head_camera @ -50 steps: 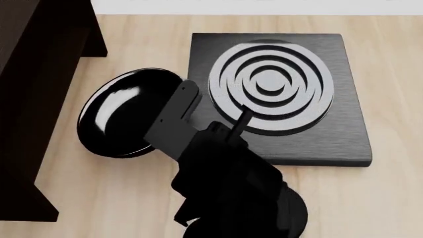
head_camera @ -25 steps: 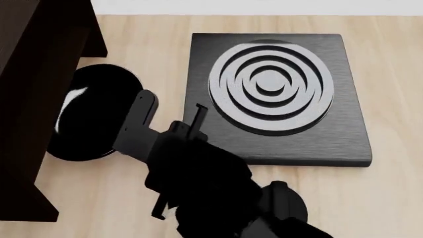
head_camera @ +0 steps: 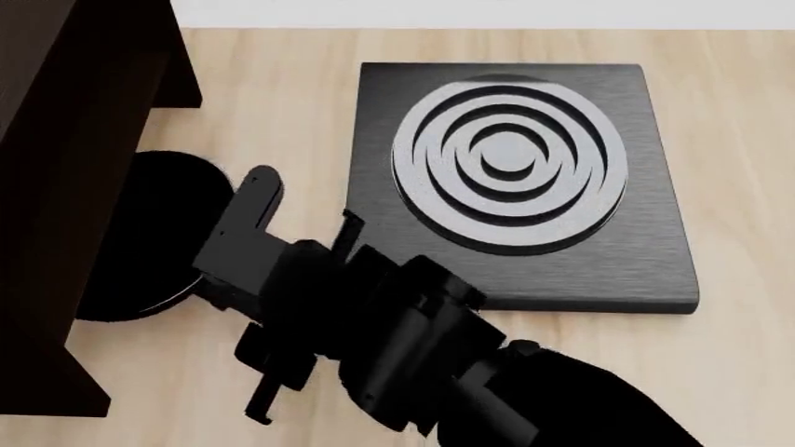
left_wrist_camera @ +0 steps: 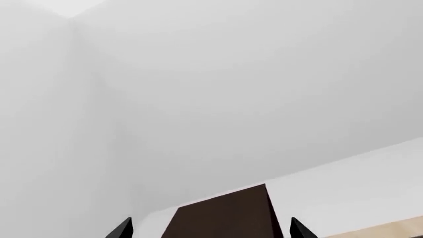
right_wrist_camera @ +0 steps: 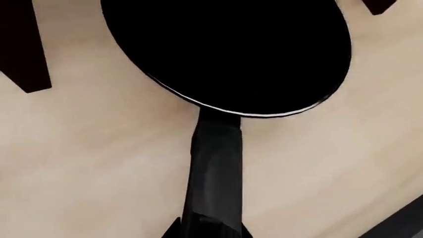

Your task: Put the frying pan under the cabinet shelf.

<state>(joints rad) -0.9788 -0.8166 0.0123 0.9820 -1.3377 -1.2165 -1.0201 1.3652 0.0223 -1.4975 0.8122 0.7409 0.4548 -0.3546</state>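
The black frying pan lies at the left, its left part beneath the dark brown cabinet shelf. In the right wrist view the pan is a black disc with its long handle running back into my right gripper, which is shut on the handle. In the head view the right gripper sits just right of the pan. My left gripper shows only two fingertip tips set wide apart, open and empty, facing a white wall and a dark cabinet part.
A square black stove plate with concentric grey rings lies on the wooden counter, right of the pan. Cabinet legs stand beside the pan. A white wall runs along the far edge.
My right arm has moved left with the pan. The pan has slid further under the cabinet shelf and now looks dark, its glossy highlight gone.
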